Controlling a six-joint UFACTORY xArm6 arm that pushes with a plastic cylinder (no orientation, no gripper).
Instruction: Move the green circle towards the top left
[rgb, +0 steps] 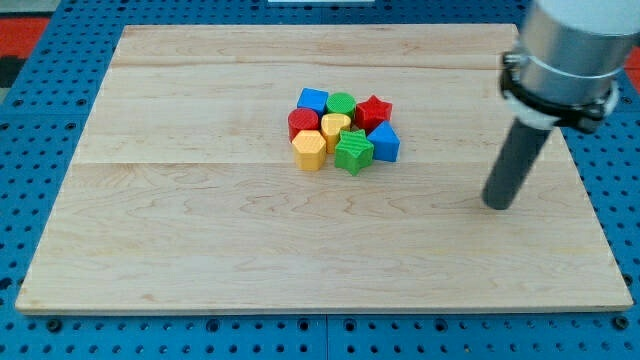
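Observation:
The green circle (342, 103) sits at the top of a tight cluster of blocks near the board's middle. It lies between a blue block (313, 100) on its left and a red star (374, 110) on its right, with a yellow block (335, 129) just below it. My tip (497, 204) rests on the board well to the view's right and below the cluster, apart from every block.
The cluster also holds a red round block (303, 123), a yellow hexagon (309, 150), a green star (353, 151) and a blue triangle (384, 142). The wooden board (200, 240) lies on a blue pegboard. The arm's grey body fills the view's top right.

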